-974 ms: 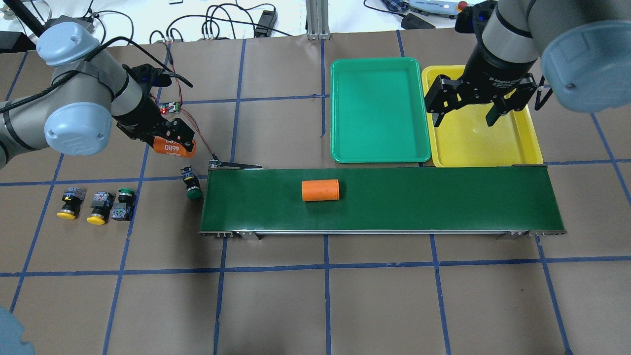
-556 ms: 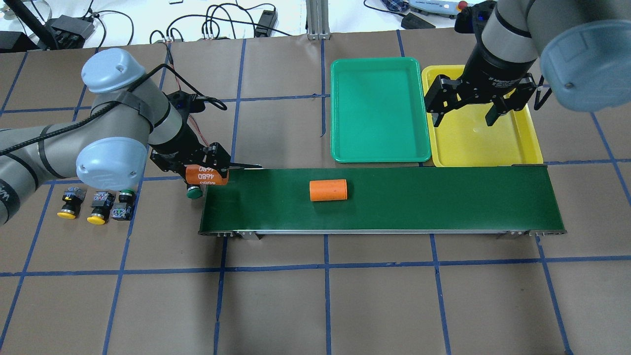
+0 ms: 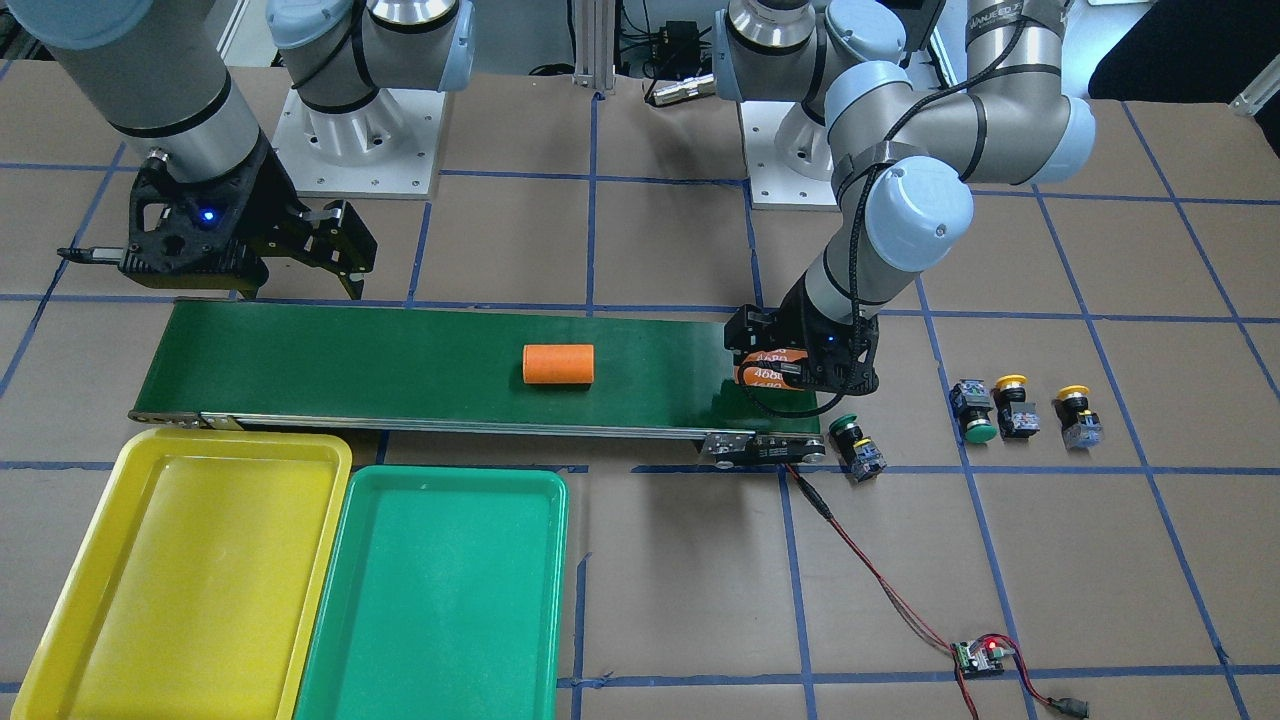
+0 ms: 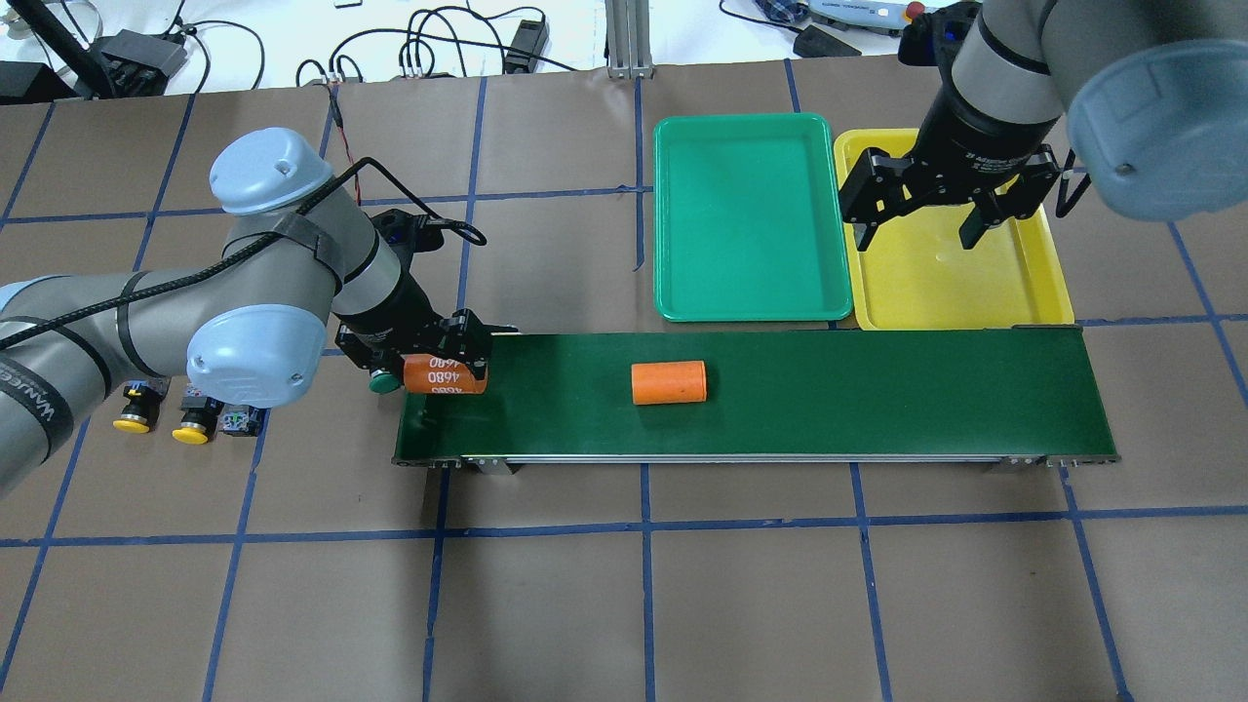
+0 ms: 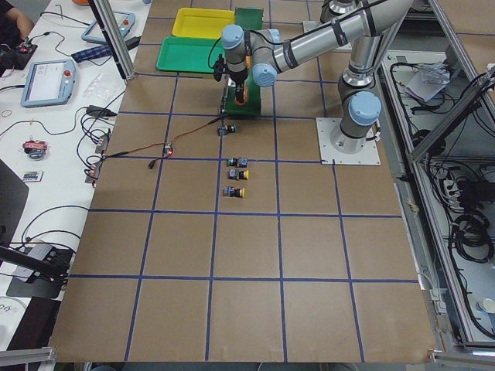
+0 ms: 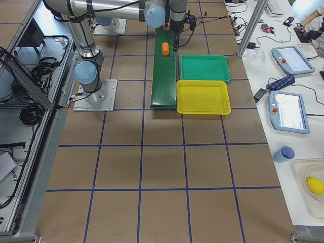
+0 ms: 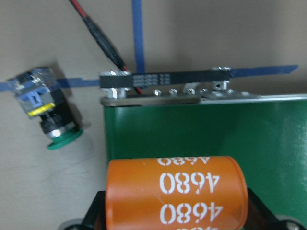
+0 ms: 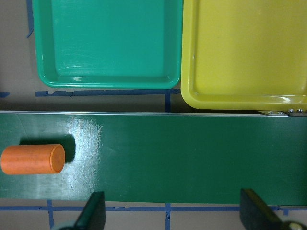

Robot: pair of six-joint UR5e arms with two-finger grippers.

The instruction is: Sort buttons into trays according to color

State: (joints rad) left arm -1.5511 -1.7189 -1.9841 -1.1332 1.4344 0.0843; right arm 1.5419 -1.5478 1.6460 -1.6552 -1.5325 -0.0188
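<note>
left gripper (image 3: pixel 790 372) clamped on orange 4680 cylinder (image 7: pixel 175 197) over belt's (image 4: pixel 780 409) left end | right gripper (image 4: pixel 918 232) fingers apart, high near belt's right end | 4 buttons (image 3: pixel 1012 408) on table (image 4: pixel 624 585) left of belt | risk: released cylinder rolls off, strikes nearest green button (image 3: pixel 857 446)

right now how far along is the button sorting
Done: nothing; green tray and yellow tray are empty. In hand: left pincer holds an orange cylinder over the belt, not a button; right pincer is open, empty. Left: all four buttons, on the table beside the belt.
</note>
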